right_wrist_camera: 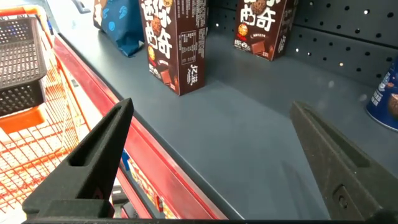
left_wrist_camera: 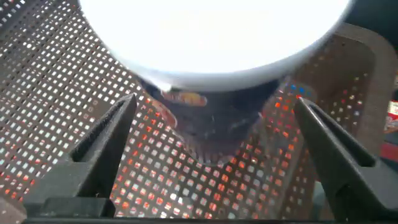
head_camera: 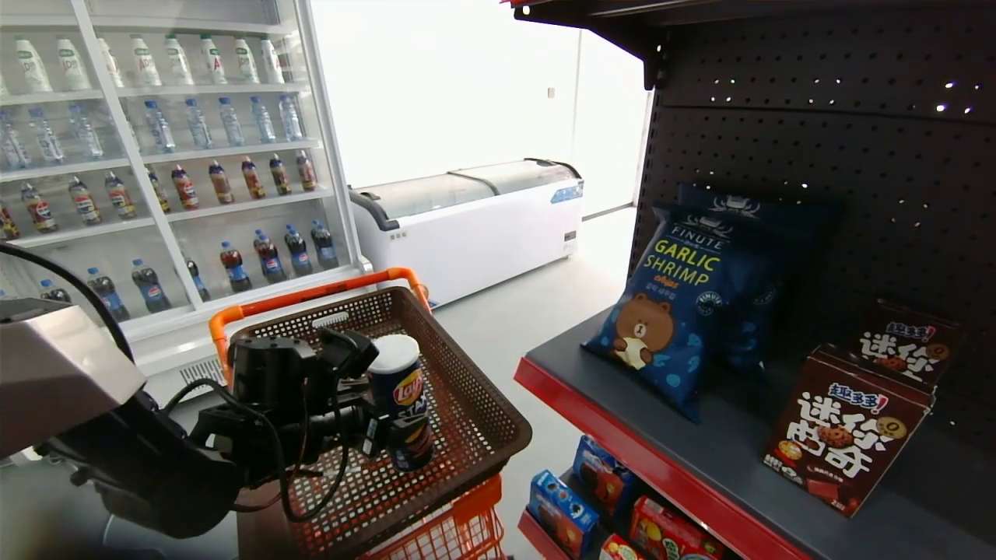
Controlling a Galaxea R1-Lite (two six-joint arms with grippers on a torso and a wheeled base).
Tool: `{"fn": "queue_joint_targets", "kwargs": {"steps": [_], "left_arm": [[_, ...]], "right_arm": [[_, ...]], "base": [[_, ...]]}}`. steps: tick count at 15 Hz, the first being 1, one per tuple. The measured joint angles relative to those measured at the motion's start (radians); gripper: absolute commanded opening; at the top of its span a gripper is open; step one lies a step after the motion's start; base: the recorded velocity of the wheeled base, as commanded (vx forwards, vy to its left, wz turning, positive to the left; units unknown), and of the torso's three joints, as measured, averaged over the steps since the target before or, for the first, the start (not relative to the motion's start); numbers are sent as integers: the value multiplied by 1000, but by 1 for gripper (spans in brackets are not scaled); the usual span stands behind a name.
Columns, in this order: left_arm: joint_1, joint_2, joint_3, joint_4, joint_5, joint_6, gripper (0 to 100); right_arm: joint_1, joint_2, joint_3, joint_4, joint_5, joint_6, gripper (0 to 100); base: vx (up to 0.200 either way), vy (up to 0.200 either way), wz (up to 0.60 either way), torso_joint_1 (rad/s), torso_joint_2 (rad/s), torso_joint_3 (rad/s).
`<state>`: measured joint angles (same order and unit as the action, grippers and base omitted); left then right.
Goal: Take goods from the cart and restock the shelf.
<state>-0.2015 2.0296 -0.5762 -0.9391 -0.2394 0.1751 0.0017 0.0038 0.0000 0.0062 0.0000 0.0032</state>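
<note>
Dark-blue cylindrical chip can (head_camera: 401,400) unlifted in brown mesh cart basket (head_camera: 482,404) — left gripper (left_wrist_camera: 214,102) wide astride, right gripper (right_wrist_camera: 211,106) wide above grey shelf (right_wrist_camera: 249,162)

Can (head_camera: 401,400): one. Blue bags (head_camera: 677,311), centre right: two. Brown boxes (head_camera: 848,428), lower right: two. Basket (head_camera: 467,373): one. Freezer (head_camera: 475,225): one.

My left hand (head_camera: 372,400) is matte black, behind it a blocky black wrist housing (head_camera: 268,373); thin black cables (head_camera: 82,286) loop over a silver-grey arm panel (head_camera: 54,373); my right hand (right_wrist_camera: 211,155) has dark wedge-shaped fingers (right_wrist_camera: 93,155).
</note>
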Motion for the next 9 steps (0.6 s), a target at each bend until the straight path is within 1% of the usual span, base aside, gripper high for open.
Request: {"fn": "queue_joint_targets", "kwargs": {"steps": [3, 6, 9], "left_arm": [[-4, 76, -62, -52, 1, -1, 100], [-18, 127, -151, -60, 1, 0, 100], [-34, 155, -189, -50, 2, 1, 100]], "right_arm": [[-1, 0, 0, 0, 0, 0, 100], [0, 0, 0, 0, 0, 0, 100], [0, 0, 0, 0, 0, 0, 100]], "base": [[0, 0, 0, 0, 0, 0], [0, 0, 0, 0, 0, 0], [0, 0, 0, 0, 0, 0]]}}
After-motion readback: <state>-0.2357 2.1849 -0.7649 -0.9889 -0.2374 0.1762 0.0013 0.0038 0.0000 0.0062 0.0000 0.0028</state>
